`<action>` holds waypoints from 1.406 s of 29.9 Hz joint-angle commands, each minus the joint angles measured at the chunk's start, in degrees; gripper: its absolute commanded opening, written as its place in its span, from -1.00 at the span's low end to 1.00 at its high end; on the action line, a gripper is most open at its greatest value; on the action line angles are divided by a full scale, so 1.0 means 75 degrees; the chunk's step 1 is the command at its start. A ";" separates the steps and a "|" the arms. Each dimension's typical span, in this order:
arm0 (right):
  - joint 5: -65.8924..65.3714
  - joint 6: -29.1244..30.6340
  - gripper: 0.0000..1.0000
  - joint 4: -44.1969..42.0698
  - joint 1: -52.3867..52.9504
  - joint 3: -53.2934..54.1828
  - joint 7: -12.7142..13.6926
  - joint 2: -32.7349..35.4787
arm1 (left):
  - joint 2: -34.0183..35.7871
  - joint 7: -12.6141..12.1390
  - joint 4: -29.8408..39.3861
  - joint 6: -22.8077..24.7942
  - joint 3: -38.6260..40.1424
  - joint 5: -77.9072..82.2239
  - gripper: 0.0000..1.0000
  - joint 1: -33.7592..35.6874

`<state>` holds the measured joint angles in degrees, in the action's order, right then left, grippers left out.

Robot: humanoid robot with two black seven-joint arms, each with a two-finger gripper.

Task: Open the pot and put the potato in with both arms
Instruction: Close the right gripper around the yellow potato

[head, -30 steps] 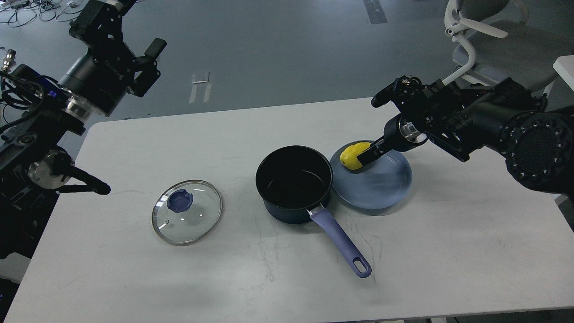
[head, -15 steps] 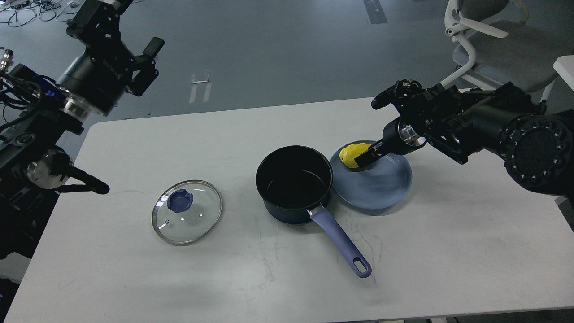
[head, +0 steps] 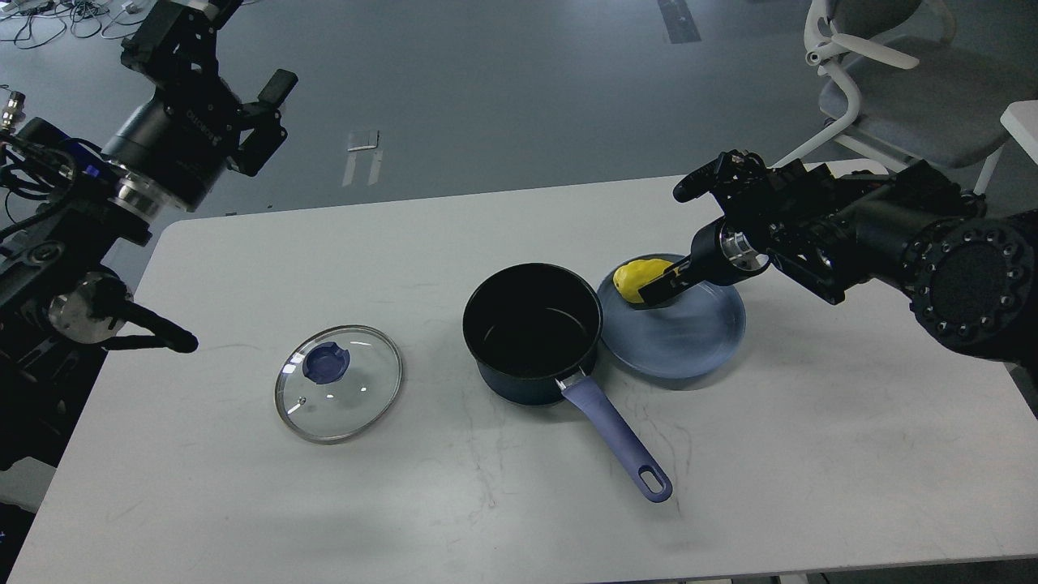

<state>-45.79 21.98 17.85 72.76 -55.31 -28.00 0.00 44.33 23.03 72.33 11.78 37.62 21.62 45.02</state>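
Currently, head view only. The pot (head: 531, 328) stands uncovered near the middle of the white table (head: 243, 503); dark interior, with its purple handle (head: 616, 438) pointing toward the near right. The glass lid (head: 338, 383) lies flat on the table to the left of the pot, well apart from it, with its blue knob (head: 325, 362) facing up.

A blue plate (head: 689, 332) sits just right of the pot, its rim touching or nearly touching the pot wall; cannot tell which. The yellow potato (head: 634, 278) is at the far left part of the plate, close to the pot rim.

The right tool (head: 658, 285) reaches in from the right and is open at the potato; dark fingers cover the potato's right side. Whether the potato rests on the plate or is raised off it cannot be told.

The left tool (head: 263, 122) is up at the far left, beyond the table edge, well apart from the lid and pot. Its fingers stand apart, nothing between them.

A grey office chair (head: 892, 73) stands on the floor past the table's far right corner.
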 commanded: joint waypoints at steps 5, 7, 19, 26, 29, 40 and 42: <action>0.0001 -0.0189 1.00 -0.0012 -0.0115 0.0132 0.0000 0.0000 | 0.0007 0.0000 0.0036 -0.0012 0.0000 0.0000 0.95 -0.0014; 0.0001 -0.0224 1.00 -0.0012 -0.0127 0.0132 0.0000 0.0000 | 0.0007 0.0000 0.0036 -0.0012 0.0000 0.0000 0.95 -0.0014; 0.0001 -0.0423 1.00 -0.0012 -0.0185 0.0402 0.0000 0.0000 | -0.0005 -0.0012 0.0048 -0.0012 0.0012 0.0000 0.95 -0.0014; 0.0001 -0.0528 1.00 -0.0130 -0.0302 0.0402 0.0000 0.0000 | -0.0005 -0.0012 0.0048 -0.0012 0.0012 0.0000 0.95 -0.0014; 0.0012 -0.0704 1.00 -0.0118 -0.0326 0.0414 0.0000 0.0000 | -0.0005 -0.0012 0.0048 -0.0012 0.0012 0.0000 0.95 -0.0014; 0.0118 -0.0623 0.82 -0.0106 -0.0349 0.0414 0.0000 0.0000 | -0.0005 -0.0012 0.0048 -0.0012 0.0012 0.0000 0.95 -0.0014; 0.0129 -0.0599 0.74 -0.0106 -0.0361 0.0414 0.0000 0.0000 | -0.0005 -0.0012 0.0048 -0.0012 0.0012 0.0000 0.95 -0.0038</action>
<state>-44.95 17.09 17.03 70.12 -52.20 -28.00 0.00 44.30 22.94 72.69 11.70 37.71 21.62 44.90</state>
